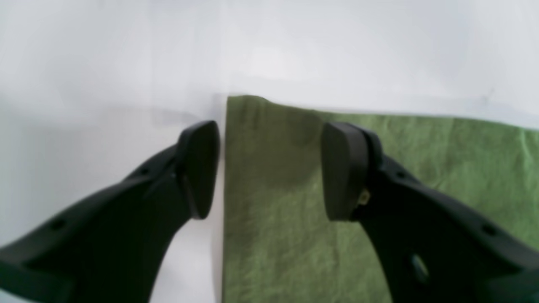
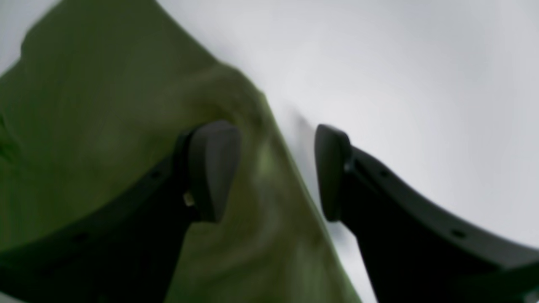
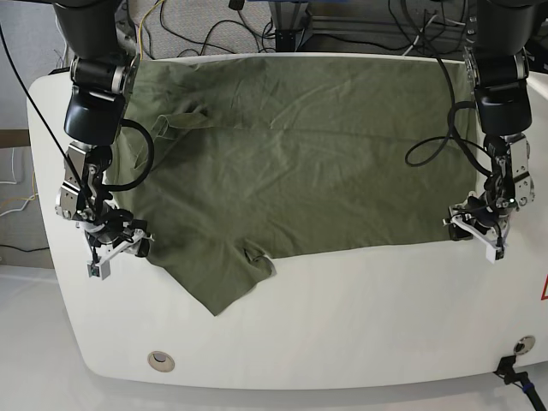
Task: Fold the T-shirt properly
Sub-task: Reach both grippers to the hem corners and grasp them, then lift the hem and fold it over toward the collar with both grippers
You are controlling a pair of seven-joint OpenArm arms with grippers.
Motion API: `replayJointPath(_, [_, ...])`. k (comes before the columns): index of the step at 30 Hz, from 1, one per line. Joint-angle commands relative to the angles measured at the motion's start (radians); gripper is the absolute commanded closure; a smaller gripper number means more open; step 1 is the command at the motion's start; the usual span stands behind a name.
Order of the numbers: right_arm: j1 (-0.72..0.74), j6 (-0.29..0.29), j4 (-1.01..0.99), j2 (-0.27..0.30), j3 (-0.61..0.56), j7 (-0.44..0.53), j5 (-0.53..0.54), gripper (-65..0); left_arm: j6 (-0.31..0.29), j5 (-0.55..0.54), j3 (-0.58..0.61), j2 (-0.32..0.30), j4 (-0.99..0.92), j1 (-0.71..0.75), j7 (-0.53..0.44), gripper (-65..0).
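The olive-green T-shirt (image 3: 300, 163) lies spread and wrinkled across the white table (image 3: 342, 317), with one sleeve (image 3: 227, 278) pointing toward the front edge. My left gripper (image 3: 476, 229) is open and low at the shirt's front right corner. In the left wrist view the left gripper (image 1: 269, 168) straddles the shirt's straight edge (image 1: 294, 235), one finger over bare table and one over fabric. My right gripper (image 3: 118, 248) is open at the shirt's left edge. In the right wrist view the right gripper (image 2: 276, 168) straddles a raised fabric edge (image 2: 105, 105).
Cables (image 3: 282, 21) hang behind the table's back edge. A round fitting (image 3: 158, 360) sits near the table's front left. A black cable loops beside each arm over the shirt's sides (image 3: 428, 150). Bare table (image 1: 126, 63) lies outside both shirt edges.
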Motion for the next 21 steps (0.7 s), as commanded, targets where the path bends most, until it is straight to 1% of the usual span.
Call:
replayJointPath(1, [0.063, 0.002, -0.072, 0.02, 0.002, 0.066, -0.004, -32.1, -0.002, -0.002, 0.0, -0.01, 0.01, -0.016, 0.022, -33.7])
replayJointPath(4, [0.143, 0.002, -0.189, 0.02, 0.002, 0.122, -0.014, -32.3, -0.002, -0.002, 0.0, -0.01, 0.01, -0.016, 0.019, -33.5])
replayJointPath(6, [0.189, 0.002, -0.261, 0.019, 0.002, 0.157, -0.048, -32.3, -0.002, -0.002, 0.0, -0.01, 0.01, -0.014, 0.019, -33.5])
replayJointPath(7, [0.195, 0.002, -0.287, 0.006, 0.002, 0.186, -0.064, -32.3, -0.002, -0.002, 0.0, -0.01, 0.01, -0.014, 0.019, -33.0])
replayJointPath(8, [0.197, 0.0, -0.307, -0.006, 0.001, 0.214, -0.079, -32.3, -0.002, -0.002, 0.0, -0.01, 0.01, -0.014, 0.019, -30.2])
replayJointPath(9, [0.206, 0.0, -0.323, -0.013, 0.001, 0.234, -0.094, -32.4, -0.002, -0.002, 0.0, -0.01, 0.01, -0.014, 0.019, -24.7])
replayJointPath(10, [0.21, 0.0, -0.336, -0.02, 0.001, 0.246, -0.114, -32.4, -0.002, -0.002, 0.0, -0.01, 0.01, -0.014, 0.019, -18.1])
replayJointPath(11, [0.214, 0.0, -0.353, -0.023, 0.002, 0.252, -0.128, -32.4, -0.002, -0.002, 0.0, -0.01, 0.01, -0.014, 0.019, -9.9])
replayJointPath(12, [0.215, 0.0, -0.365, -0.035, 0.002, 0.252, -0.136, -32.4, -0.002, -0.002, 0.0, -0.01, 0.01, -0.014, 0.019, -3.5])
replayJointPath(13, [0.215, 0.002, -0.369, -0.046, 0.002, 0.252, -0.142, -32.4, -0.002, -0.002, 0.0, -0.01, 0.01, -0.014, 0.019, 0.0])
replayJointPath(21, [0.2, 0.002, -0.37, -0.087, 0.002, 0.252, -0.143, -32.1, -0.002, -0.002, 0.0, -0.01, 0.01, -0.014, 0.018, 0.0])
